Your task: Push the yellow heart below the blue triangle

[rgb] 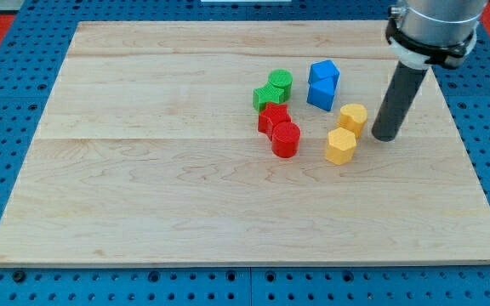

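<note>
Two yellow blocks lie right of the board's middle. One (353, 116) is higher, and the other (340, 145) is lower and slightly left; I cannot tell which of them is the heart. Two blue blocks touch each other above them. The upper one (324, 72) looks boxy, and the lower one (319, 93) looks like the triangle. My tip (384, 137) stands on the board just right of the upper yellow block, with a small gap between them. The lower yellow block is below and left of my tip.
Two green blocks (273, 88) sit together left of the blue ones. Two red blocks, one (273, 117) above the other (286, 139), lie under the green pair. The wooden board (143, 170) rests on a blue perforated table, and its right edge is near my rod.
</note>
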Controlling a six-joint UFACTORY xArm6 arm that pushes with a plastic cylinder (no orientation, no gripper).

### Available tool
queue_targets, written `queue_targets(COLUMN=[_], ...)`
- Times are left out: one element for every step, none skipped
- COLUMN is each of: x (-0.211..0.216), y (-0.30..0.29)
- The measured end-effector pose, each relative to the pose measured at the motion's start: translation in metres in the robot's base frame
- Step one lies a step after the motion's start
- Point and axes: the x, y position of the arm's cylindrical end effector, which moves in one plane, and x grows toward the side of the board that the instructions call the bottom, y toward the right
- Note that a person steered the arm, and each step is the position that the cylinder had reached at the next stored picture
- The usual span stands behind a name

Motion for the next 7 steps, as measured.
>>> queue_targets(x=[0.000,0.000,0.000,0.000,-0.003,-0.010,-0.014], y=[-0.009,-0.022,-0.033,-0.033,-0.033,-0.033,-0.033])
